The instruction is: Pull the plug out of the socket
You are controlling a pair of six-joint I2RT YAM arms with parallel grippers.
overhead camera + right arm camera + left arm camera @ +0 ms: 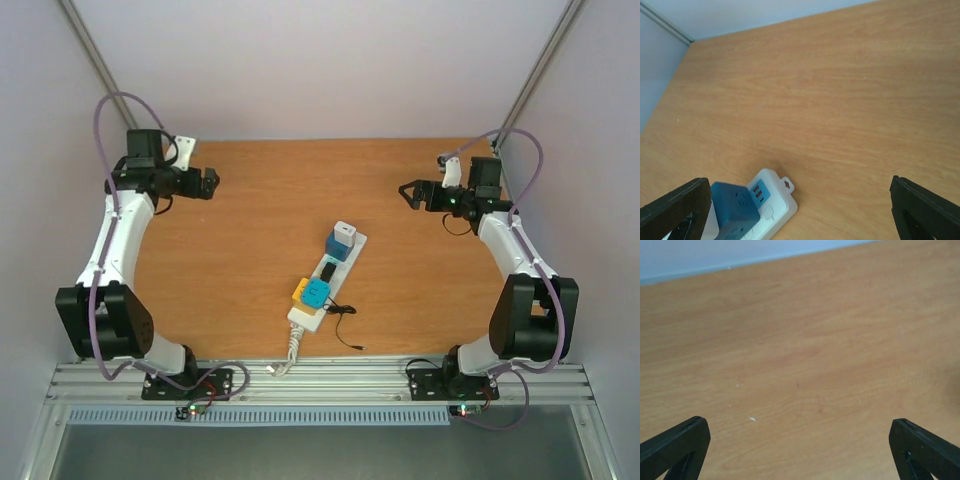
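Socket (305, 315), any print on it too small to read, lies well apart from the left gripper (213, 181) and right gripper (407, 196), both wide open and holding nothing.

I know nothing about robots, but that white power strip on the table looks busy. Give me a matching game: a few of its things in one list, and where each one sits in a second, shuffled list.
Things
1. blue cube adapter
2. black plug
3. yellow-and-cyan plug
4. white cord

Places
A. middle of the power strip
B. trailing off the strip's near end
C. far end of the strip
D. on the strip, closest to its cord end

Pairs: 1-C, 2-A, 3-D, 4-B
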